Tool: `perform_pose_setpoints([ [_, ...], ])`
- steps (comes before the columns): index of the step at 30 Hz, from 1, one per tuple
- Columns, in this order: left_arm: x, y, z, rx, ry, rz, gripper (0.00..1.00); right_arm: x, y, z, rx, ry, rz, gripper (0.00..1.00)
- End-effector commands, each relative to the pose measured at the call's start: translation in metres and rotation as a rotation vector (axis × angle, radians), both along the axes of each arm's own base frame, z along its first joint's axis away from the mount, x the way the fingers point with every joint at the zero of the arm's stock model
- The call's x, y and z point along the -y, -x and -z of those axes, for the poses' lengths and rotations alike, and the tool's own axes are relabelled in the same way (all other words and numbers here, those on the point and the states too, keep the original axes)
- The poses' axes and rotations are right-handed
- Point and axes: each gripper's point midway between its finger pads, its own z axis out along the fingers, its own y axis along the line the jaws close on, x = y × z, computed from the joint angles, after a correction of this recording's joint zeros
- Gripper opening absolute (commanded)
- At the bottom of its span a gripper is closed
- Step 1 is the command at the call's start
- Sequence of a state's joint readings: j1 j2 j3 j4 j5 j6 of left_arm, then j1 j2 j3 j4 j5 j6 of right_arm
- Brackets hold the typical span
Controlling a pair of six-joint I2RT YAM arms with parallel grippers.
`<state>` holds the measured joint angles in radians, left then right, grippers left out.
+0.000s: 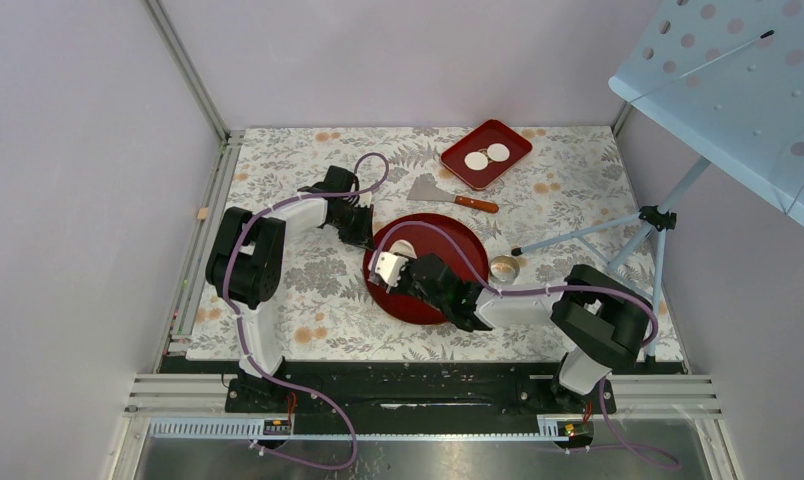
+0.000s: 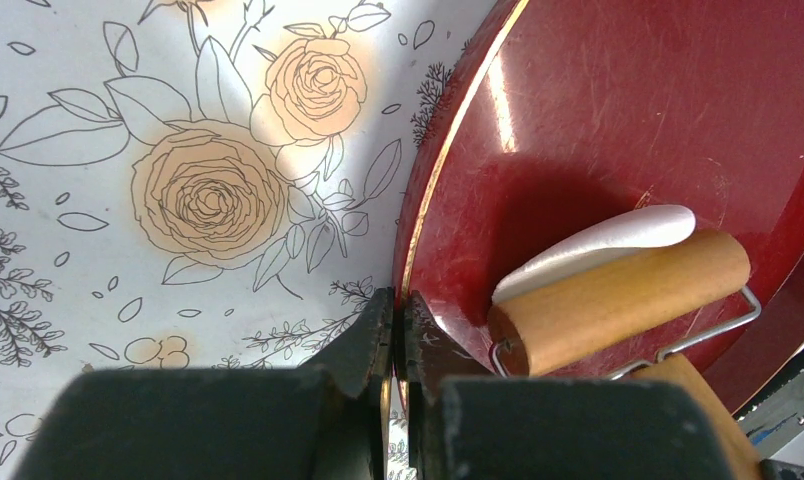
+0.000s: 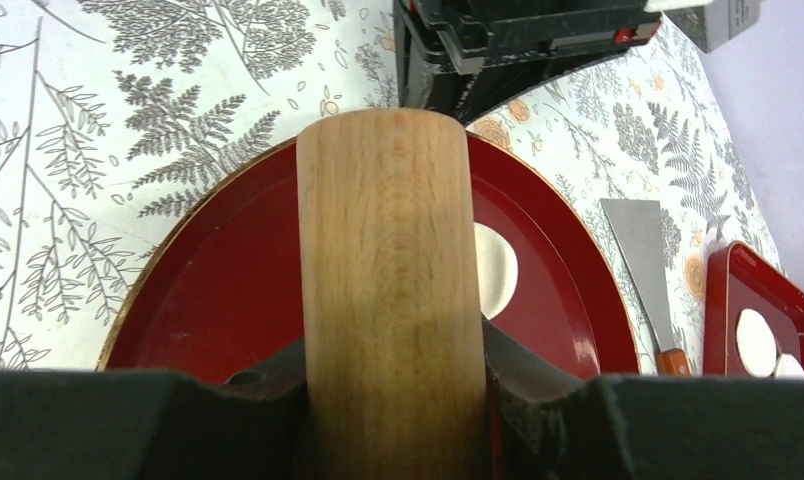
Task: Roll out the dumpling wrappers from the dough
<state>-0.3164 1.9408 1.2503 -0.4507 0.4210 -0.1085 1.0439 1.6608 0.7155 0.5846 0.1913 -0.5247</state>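
Note:
The dough (image 2: 598,245) is a flattened white patch on the round red tray (image 1: 448,240), partly under the wooden roller (image 2: 618,300). In the right wrist view the dough (image 3: 496,268) peeks out from behind the roller's wooden handle (image 3: 388,250). My right gripper (image 3: 393,360) is shut on that handle, over the tray (image 1: 418,278). My left gripper (image 2: 398,310) is shut on the tray's left rim (image 1: 361,232). Two dumpling wrappers (image 1: 487,156) lie in the small red rectangular tray (image 1: 513,140) at the back; they also show in the right wrist view (image 3: 756,342).
A metal scraper (image 1: 448,193) with a wooden handle lies between the two trays. A small metal ring cutter (image 1: 503,267) sits right of the round tray. A tripod (image 1: 618,235) stands at the right, its legs reaching onto the floral mat.

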Motion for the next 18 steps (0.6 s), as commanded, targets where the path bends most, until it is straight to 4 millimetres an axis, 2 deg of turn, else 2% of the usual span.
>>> perform_pose_setpoints([
  [1, -0.007, 0.002, 0.006, -0.032, -0.008, -0.007, 0.0, 0.068, 0.127, 0.133, -0.557, 0.376, -0.168, 0.0],
  [18, -0.008, 0.002, 0.006, -0.033, -0.006, -0.007, 0.0, 0.067, 0.153, 0.131, -0.629, 0.393, -0.274, 0.0],
])
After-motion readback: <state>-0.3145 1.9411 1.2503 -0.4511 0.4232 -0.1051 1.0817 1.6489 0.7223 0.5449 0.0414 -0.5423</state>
